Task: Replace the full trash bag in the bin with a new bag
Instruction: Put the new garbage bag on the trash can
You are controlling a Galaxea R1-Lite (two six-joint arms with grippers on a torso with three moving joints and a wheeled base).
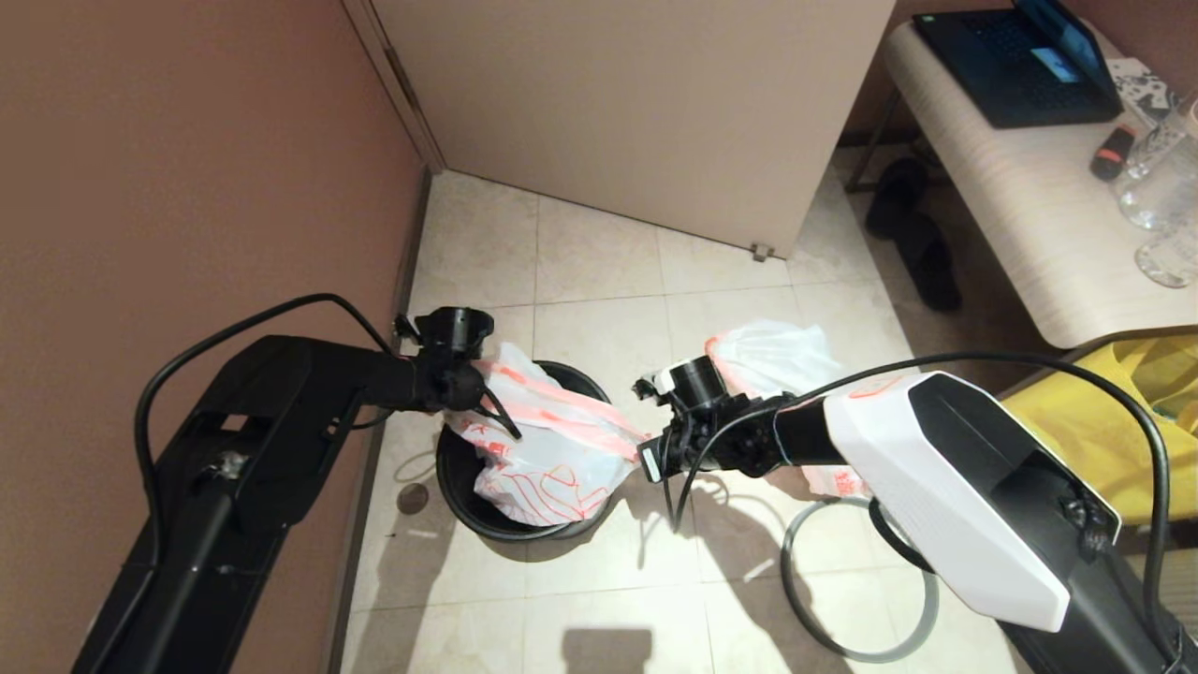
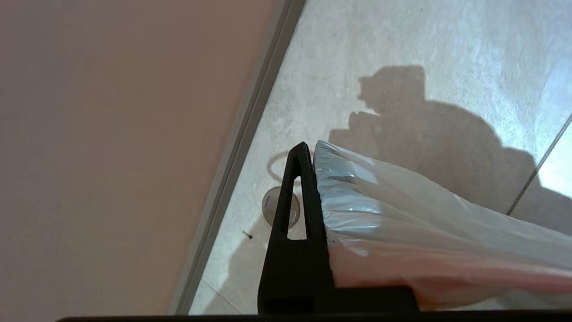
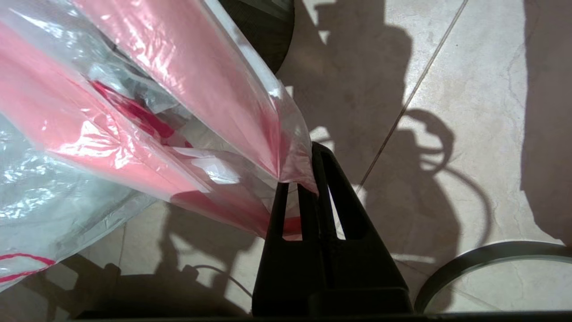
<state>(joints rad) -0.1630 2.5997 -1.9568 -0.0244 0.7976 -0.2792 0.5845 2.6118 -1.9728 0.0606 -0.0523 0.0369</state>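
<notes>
By the brown wall, the left gripper (image 1: 491,404) is pinched tight on one edge of the new bag (image 1: 547,459), whose red cartoon print hangs down inside the black bin (image 1: 456,479). Across the bin's mouth, the right gripper (image 1: 648,456) is clamped on the bag's opposite pink band, stretching it between them. The full trash bag (image 1: 772,356) sits on the tiles behind the right arm, the grey hoop (image 1: 847,646) lying nearer.

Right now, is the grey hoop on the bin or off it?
Off. The grey hoop lies flat on the floor tiles to the right of the black bin, whose rim carries only the new bag.
</notes>
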